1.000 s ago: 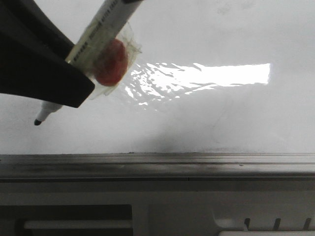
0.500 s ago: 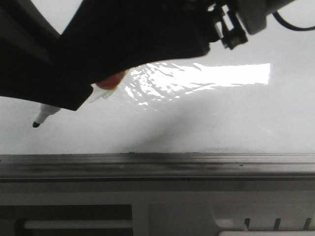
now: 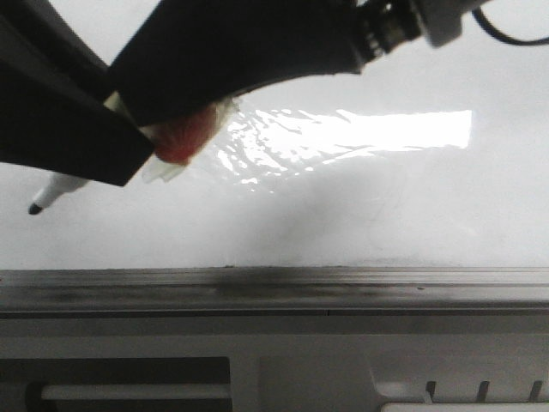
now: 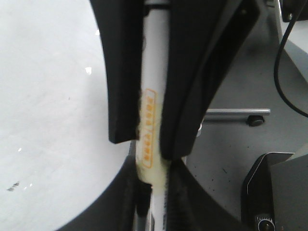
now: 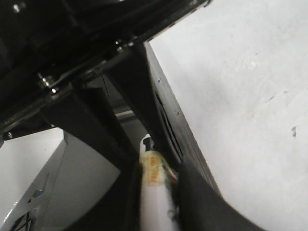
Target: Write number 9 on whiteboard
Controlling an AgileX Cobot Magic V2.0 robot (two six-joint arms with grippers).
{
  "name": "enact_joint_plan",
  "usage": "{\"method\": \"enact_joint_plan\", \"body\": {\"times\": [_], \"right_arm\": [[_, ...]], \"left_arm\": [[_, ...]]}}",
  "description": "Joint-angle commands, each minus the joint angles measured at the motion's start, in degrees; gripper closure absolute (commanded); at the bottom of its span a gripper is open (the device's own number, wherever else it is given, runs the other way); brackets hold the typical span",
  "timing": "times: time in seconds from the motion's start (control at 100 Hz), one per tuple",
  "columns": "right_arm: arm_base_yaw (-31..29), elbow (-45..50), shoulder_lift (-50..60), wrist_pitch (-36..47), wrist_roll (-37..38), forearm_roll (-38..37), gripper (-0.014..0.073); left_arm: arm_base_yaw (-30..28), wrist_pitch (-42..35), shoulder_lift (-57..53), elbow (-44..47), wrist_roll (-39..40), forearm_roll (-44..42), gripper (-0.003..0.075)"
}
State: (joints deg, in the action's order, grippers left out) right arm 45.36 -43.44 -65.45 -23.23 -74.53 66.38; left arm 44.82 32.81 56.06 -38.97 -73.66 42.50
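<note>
The whiteboard (image 3: pixel 386 206) is glossy white with a glare patch, and I see no number 9 or black line on it. My left gripper (image 3: pixel 129 150) is shut on a white marker (image 3: pixel 64 187). The marker's black tip points down-left, just over the board. A red disc (image 3: pixel 182 137) under clear tape is stuck to the marker. My right gripper (image 3: pixel 150 99) reaches in from the upper right and is shut on the same marker's upper part. In the left wrist view the marker (image 4: pixel 154 96) runs between both pairs of fingers. In the right wrist view the marker (image 5: pixel 154 202) fills the jaw gap.
A grey metal rail (image 3: pixel 274 287) runs along the board's near edge, with a grey ledge and slots below it. The left wrist view shows grey floor, a black cable (image 4: pixel 284 77), a caster bar (image 4: pixel 236 113) and a black box (image 4: pixel 274 192) beside the board.
My right gripper came in from the upper right and closed over the marker's upper part. The marker tip shifted left and slightly up.
</note>
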Motion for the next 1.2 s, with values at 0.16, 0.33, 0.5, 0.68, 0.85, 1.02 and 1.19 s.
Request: {"method": "enact_joint_plan", "body": {"times": [0.16, 0.33, 0.5, 0.68, 0.85, 1.02, 1.19], "right_arm": [[-1.8, -2.2, 9.5, -2.0, 15.6, -8.4, 0.0640], [-1.8, -5.2, 13.1, -12.3, 36.6, -30.7, 0.0639], [-1.8, -13.0, 13.3, -29.9, 54.1, -53.2, 0.0640], [-0.2, -17.4, 15.4, -35.2, 60.8, -55.2, 0.0640], [1.7, -12.0, 22.3, -29.9, 61.0, -58.7, 0.0640], [1.7, 3.9, 33.1, -11.1, 61.3, -62.9, 0.0640], [1.7, 12.7, 37.5, 6.0, 61.3, -71.0, 0.0642]], "left_arm": [[0.3, -2.1, -9.5, -2.0, 8.4, -3.0, 0.0200], [0.3, -1.9, -16.8, -2.0, 14.2, -5.2, 0.0203], [0.3, -1.9, -20.3, -1.8, 23.4, -9.7, 0.0279], [0.3, -7.5, -20.7, -0.3, 32.5, -13.3, 0.0356], [0.3, -10.9, -20.7, 1.3, 37.6, -13.8, 0.0359], [0.3, -11.7, -20.7, 1.9, 39.3, -13.8, 0.0447], [0.3, -17.6, -20.7, 4.1, 39.7, -13.7, 0.0559]]}}
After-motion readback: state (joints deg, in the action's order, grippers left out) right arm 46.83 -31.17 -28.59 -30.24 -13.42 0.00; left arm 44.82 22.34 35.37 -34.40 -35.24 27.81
